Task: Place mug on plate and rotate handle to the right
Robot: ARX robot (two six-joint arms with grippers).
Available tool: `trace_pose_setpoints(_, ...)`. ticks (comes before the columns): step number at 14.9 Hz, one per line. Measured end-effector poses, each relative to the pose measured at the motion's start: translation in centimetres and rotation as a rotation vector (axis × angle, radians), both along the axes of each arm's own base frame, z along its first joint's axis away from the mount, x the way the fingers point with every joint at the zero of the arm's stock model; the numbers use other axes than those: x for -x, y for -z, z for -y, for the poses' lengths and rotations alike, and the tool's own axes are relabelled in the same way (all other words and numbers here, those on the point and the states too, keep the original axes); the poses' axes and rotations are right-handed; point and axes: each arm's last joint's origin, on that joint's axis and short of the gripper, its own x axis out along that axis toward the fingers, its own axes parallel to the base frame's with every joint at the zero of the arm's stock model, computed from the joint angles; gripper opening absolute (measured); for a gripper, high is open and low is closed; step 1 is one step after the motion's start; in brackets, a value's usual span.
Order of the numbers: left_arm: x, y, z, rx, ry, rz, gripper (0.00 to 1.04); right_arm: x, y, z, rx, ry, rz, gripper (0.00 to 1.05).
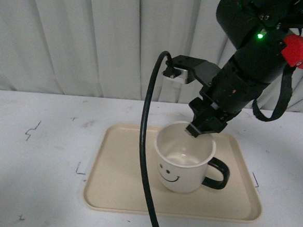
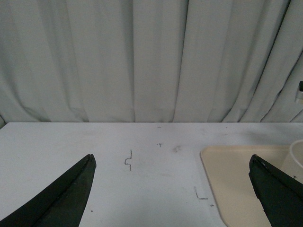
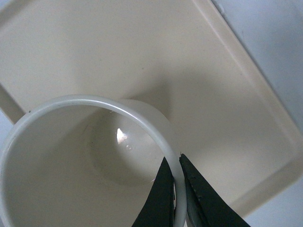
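**Fig. Rotate step, near its end.** Mug (image 1: 182, 162) stands upright on plate (image 1: 120, 189), right of ctr. Handle (image 1: 217, 174) points approx. 3–4 o'clock in front view, i.e. to the right. I judge placement done and rotation about complete.

Right arm (image 1: 248, 73) slopes steeply down from 1 o'clock, wrist pitched down. Right jaws are narrow, pinching the mug rim at approx. 1 o'clock, one finger inside the wall and one outside (right wrist view).

Next move, as I read it: trim handle to 3 o'clock if req'd, then part the jaws & lift straight up w/o tipping the mug.

Left jaws are wide apart, holding nothing, high over the surface (image 2: 142, 151) beside the plate. Left arm is not in front view.
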Motion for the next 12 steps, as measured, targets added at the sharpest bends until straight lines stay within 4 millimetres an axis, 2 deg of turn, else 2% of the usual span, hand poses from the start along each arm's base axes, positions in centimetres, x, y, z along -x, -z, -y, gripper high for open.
trace_pose_setpoints(2, 0.0, 0.0, 0.0, 0.000, 0.000, 0.000, 0.98, -0.3, -0.6, 0.5, -0.037, -0.179, 0.046, 0.03)
trace_pose_setpoints(5, 0.0, 0.0, 0.0, 0.000, 0.000, 0.000, 0.98, -0.1, -1.4, 0.2, -0.039, -0.379, 0.065, 0.03)
trace_pose_setpoints(7, 0.0, 0.0, 0.0, 0.000, 0.000, 0.000, 0.98, -0.1, -0.7, -0.3, -0.022, -0.471, 0.062, 0.03)
trace_pose_setpoints(10, 0.0, 0.0, 0.0, 0.000, 0.000, 0.000, 0.98, -0.6, 1.6, 0.3, 0.037, -0.535, 0.011, 0.03)
trace_pose_setpoints(12, 0.0, 0.0, 0.0, 0.000, 0.000, 0.000, 0.98, -1.7, 1.3, 1.0, 0.066, -0.558, 0.017, 0.03)
